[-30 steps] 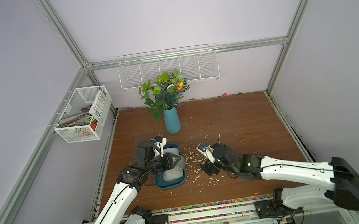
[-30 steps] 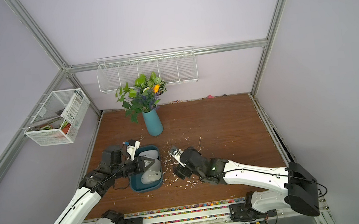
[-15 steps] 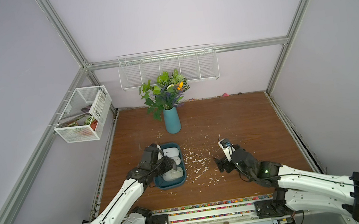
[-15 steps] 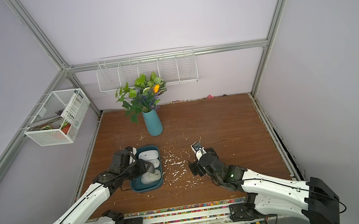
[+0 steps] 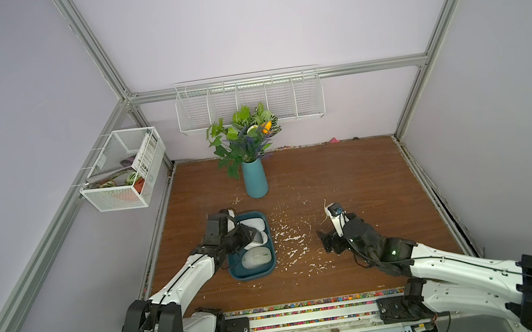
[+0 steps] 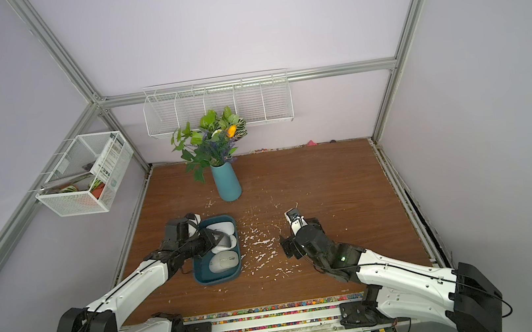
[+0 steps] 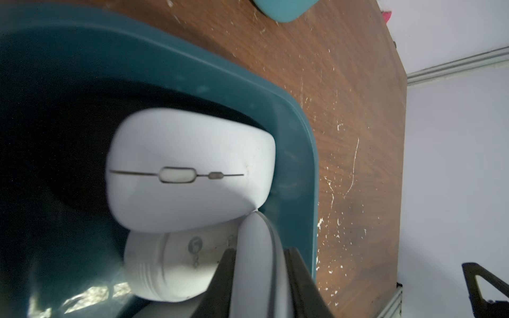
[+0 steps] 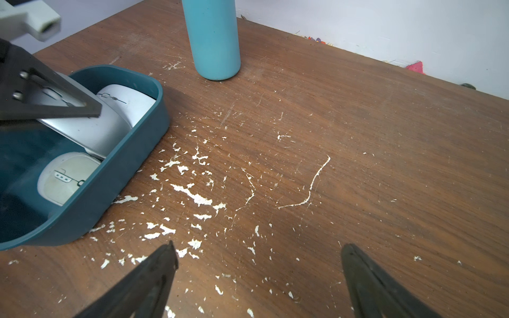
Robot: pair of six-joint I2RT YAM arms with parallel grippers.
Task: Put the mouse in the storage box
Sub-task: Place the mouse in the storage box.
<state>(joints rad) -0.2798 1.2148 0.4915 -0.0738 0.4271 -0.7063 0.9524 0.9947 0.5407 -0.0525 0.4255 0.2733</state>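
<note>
A: Left gripper blocks most of the silver mouse in both top views.
B: And in the right wrist view the storage box runs off the edge, and the vase loses its top. The wall basket contents? Too small to call.

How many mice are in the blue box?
4, in the storage box: the far mouse at its back, the near mouse at its front, the silver mouse between them in the left gripper. Another, white, lies underneath the silver one.
</note>
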